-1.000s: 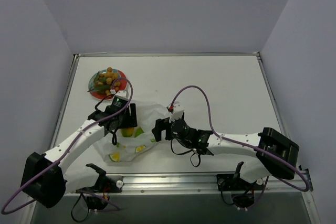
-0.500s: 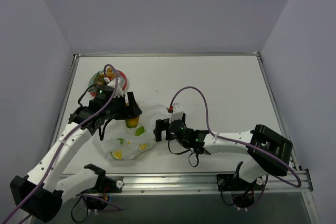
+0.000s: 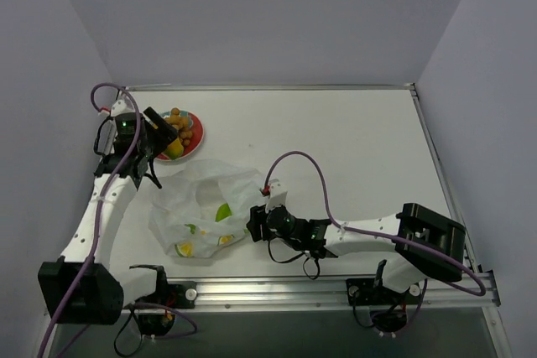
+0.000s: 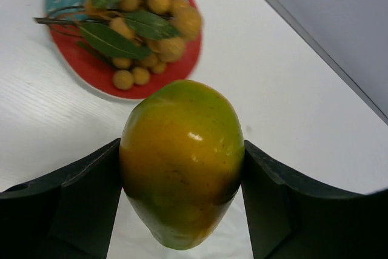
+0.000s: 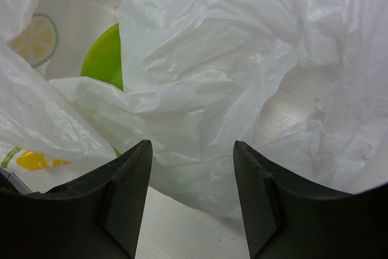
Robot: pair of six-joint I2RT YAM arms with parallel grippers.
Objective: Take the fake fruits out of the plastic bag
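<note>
In the left wrist view my left gripper (image 4: 182,168) is shut on an orange-yellow mango-like fake fruit (image 4: 182,156), held above the table just in front of the red-and-teal plate (image 4: 85,71). A bunch of orange-yellow berries with green leaves (image 4: 145,22) lies on that plate. From above, the left gripper (image 3: 168,144) hangs at the plate's left edge. The plastic bag (image 3: 205,199) lies crumpled mid-table with yellow slices printed on it and a green piece (image 3: 223,211) inside. My right gripper (image 3: 252,222) is open at the bag's right edge, with the bag's film (image 5: 212,59) bulging between its fingers.
The plate (image 3: 195,133) sits at the back left, close to the table's left rim (image 3: 107,136). The grey wall runs along the far edge. The right arm lies low across the front of the table, its cable looping above it.
My left arm has lifted the mango-like fruit out of the bag and swung it back-left to the plate. My right gripper has slid forward-left to the bag's edge and its jaws have narrowed.
</note>
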